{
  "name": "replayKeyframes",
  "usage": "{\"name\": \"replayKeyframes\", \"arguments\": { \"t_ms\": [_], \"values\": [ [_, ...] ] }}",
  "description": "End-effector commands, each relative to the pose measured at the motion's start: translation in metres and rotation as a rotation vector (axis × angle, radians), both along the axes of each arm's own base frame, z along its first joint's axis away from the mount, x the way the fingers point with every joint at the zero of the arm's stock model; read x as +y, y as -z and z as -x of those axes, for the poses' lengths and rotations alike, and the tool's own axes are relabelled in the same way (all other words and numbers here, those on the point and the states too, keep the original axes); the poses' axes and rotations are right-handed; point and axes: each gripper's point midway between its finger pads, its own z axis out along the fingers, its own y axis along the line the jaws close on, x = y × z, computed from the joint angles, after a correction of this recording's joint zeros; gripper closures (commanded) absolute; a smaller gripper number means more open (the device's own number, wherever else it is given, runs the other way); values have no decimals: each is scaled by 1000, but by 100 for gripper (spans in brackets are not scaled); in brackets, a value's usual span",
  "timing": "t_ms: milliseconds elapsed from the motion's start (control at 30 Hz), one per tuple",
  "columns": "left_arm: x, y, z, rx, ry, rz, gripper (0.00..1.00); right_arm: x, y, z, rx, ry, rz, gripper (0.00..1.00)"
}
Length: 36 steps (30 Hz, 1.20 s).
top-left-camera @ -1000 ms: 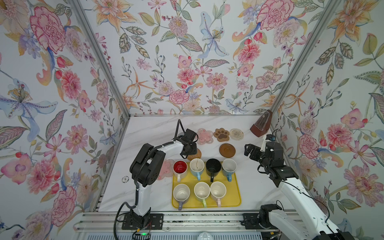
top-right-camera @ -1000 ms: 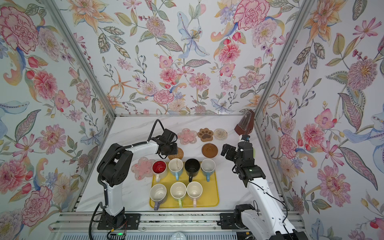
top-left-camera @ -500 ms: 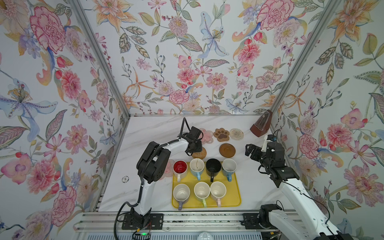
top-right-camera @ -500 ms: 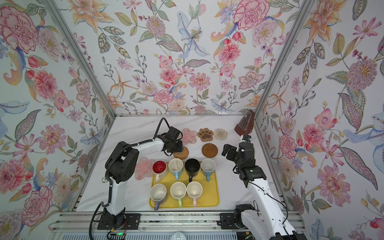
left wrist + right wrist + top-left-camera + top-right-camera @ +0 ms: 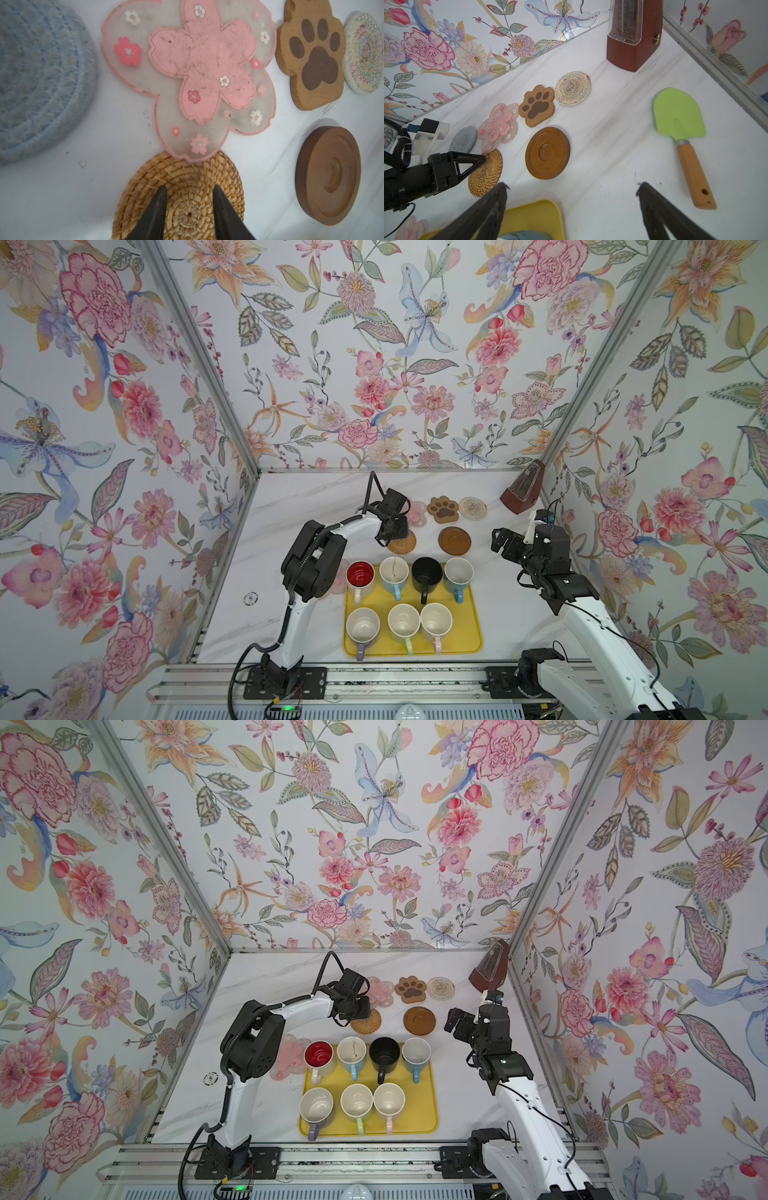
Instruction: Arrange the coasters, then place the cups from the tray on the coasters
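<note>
Several cups stand on the yellow tray [image 5: 469, 643], among them a white one with red inside [image 5: 360, 575] and a black one [image 5: 427, 572]. Behind the tray lie the coasters: tan rattan round [image 5: 187, 172], pink flower [image 5: 197, 72], brown paw [image 5: 311, 56], beige woven round [image 5: 365, 52], dark wooden disc [image 5: 328, 176] and grey woven round [image 5: 37, 83]. A petal of the pink flower overlaps the rattan's edge. A second pink flower [image 5: 291, 1056] lies left of the tray. My left gripper [image 5: 189, 187] is narrowly open, tips over the rattan's middle. My right gripper [image 5: 572, 185] hangs wide open above the tray's far right corner.
A brown metronome [image 5: 521, 493] stands in the far right corner. A green trowel with a wooden handle [image 5: 683, 135] lies by the right wall. Flowered walls close in the left, back and right sides of the white table [image 5: 311, 506].
My left arm has swung to the right, and the rattan coaster under its fingertips has shifted slightly right with it. The right arm has not moved.
</note>
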Motion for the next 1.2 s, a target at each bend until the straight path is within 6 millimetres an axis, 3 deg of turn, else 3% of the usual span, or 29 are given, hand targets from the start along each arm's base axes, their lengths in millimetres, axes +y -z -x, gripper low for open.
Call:
{"name": "replayKeyframes", "arguments": {
  "t_ms": [0,467,1167],
  "values": [
    [2,15,2,61,-6,-9,61,2,4,1,15,-19,3,1],
    [-7,15,12,79,14,38,61,1,8,1,25,-14,4,1],
    [-39,4,34,91,60,133,61,1,10,3,25,-13,0,1]
  ]
}}
